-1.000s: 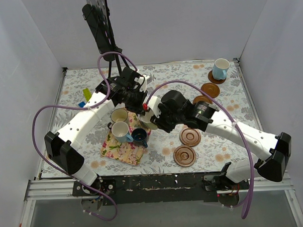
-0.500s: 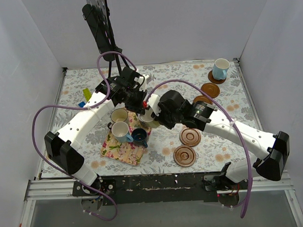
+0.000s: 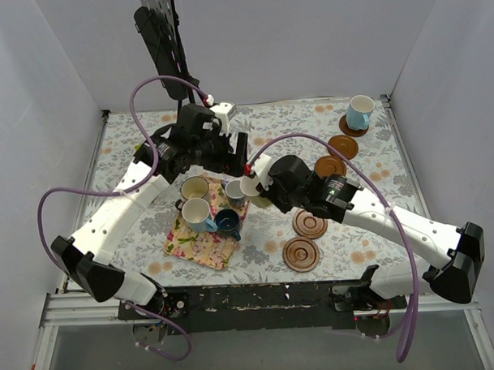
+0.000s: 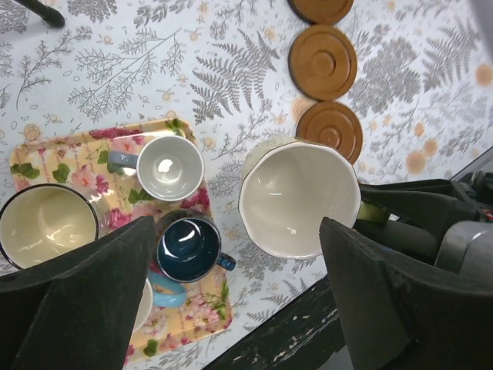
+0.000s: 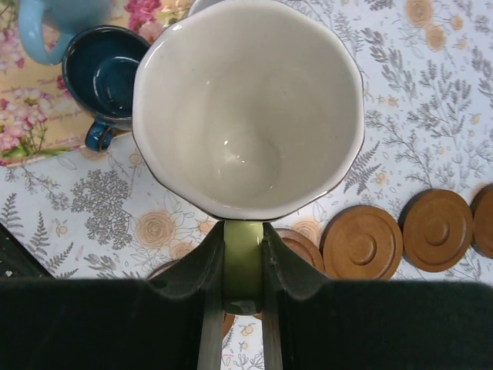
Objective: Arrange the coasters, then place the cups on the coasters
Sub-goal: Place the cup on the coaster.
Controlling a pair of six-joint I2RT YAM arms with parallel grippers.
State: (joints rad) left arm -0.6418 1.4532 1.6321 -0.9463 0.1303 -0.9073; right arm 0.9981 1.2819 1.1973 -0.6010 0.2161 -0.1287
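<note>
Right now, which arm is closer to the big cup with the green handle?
Right. Its jaws pinch the handle of the cup; the left jaws hang open above it, not touching.

No writing, label, brand, number or sign could be read in any view; the cups (image 5: pixel 246 116) showed plain glaze; the coasters (image 4: pixel 322 62) showed bare wood with turned rings; the cloth over the tabletop (image 3: pixel 285 123) and the floral mat (image 4: pixel 46 150) bore only printed leaves and flowers.
</note>
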